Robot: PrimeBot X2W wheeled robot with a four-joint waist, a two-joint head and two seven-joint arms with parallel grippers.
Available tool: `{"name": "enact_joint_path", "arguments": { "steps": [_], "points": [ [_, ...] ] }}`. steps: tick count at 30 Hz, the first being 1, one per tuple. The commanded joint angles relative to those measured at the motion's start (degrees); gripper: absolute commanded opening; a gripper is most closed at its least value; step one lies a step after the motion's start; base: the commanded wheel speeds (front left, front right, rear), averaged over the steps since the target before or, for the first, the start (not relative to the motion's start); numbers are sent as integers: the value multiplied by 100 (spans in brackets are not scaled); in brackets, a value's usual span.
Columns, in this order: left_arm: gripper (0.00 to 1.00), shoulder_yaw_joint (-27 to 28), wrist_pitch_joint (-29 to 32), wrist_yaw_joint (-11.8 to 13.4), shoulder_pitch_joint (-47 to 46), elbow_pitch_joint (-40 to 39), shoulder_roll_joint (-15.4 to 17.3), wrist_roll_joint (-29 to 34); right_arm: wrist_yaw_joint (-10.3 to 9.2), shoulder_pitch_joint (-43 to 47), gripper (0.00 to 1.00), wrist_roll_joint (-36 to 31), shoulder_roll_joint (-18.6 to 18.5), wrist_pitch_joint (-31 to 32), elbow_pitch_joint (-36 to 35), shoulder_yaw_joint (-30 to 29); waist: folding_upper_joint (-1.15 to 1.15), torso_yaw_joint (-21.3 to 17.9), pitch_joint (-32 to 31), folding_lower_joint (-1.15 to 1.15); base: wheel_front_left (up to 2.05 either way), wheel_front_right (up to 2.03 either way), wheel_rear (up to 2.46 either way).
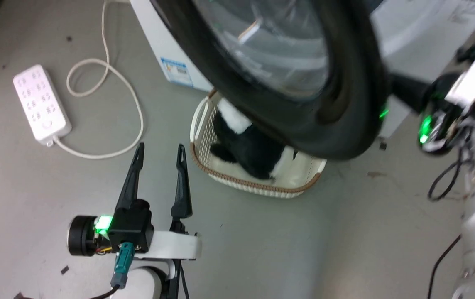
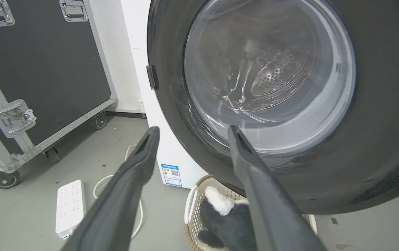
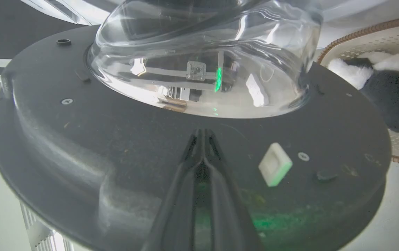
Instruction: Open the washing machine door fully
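The washing machine door (image 1: pixel 345 104) is a big glossy black disc that stands swung out from the white washing machine (image 1: pixel 167 54). In the right wrist view its inner face (image 3: pixel 81 139) and bulging glass bowl (image 3: pixel 203 52) are close up. My right gripper (image 3: pixel 202 134) is shut, empty, with its tips against that inner face just below the bowl. In the head view it (image 1: pixel 399 89) reaches behind the door's right rim. My left gripper (image 1: pixel 160 151) hangs open over the floor, clear of the door's outer face (image 2: pixel 377 139).
A cream basket (image 1: pixel 258 187) holding a black and white plush toy (image 1: pixel 246 145) sits on the floor under the door. A white power strip (image 1: pixel 40 104) and its cable lie to the left. A black wheeled flight case (image 2: pixel 39 69) stands beside the machine.
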Motion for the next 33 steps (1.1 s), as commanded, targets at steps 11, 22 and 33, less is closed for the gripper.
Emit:
{"name": "enact_joint_path", "arguments": {
  "steps": [11,22,33],
  "points": [
    [100,-7,-30,-181,277,87,10,-53,6,1234,0,1636,86,39,-487,1711,0,-23,-386,1,0,0,0],
    [100,-54,-30,-271,435,170,11,10,6,1929,0,2721,87,-900,-1060,3510,0,-3,-499,1,0,0,0],
    [100,22,-30,-251,389,215,5,-153,6,2093,100,1339,-760,-3127,-2079,3135,0,-366,-786,1,0,0,0]
  ]
}}
